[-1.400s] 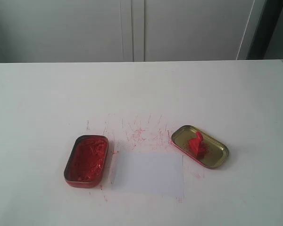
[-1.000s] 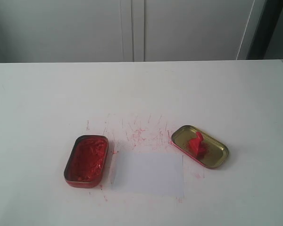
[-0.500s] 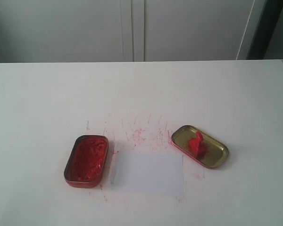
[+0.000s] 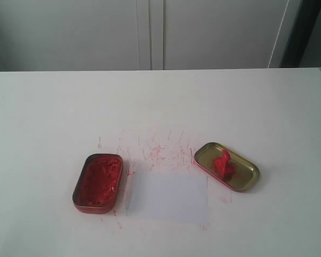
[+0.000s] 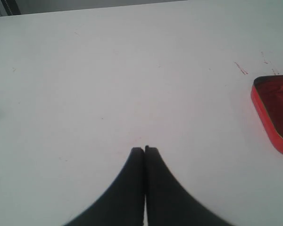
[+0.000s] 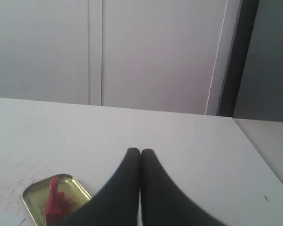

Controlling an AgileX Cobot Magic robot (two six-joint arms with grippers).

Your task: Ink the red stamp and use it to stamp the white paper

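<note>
Pick-up step not begun; my left gripper [image 5: 145, 149] and right gripper [image 6: 140, 150] are pinched together, empty; red stamp [image 4: 223, 162] lies in the gold lid [image 4: 245, 172] toward the table's [image 4: 160, 101] near edge, white paper [image 4: 168, 197] just beside; next, I judge, right fingers must part and reach the stamp.

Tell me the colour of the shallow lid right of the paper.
The lid is gold inside; the exterior view shows it best.

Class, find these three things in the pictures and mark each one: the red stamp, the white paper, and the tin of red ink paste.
red stamp [image 4: 223, 163]: exterior view, middle of its body.
white paper [image 4: 167, 197]: exterior view, centre of the sheet.
ink tin [image 4: 92, 208]: exterior view, its near wall.
</note>
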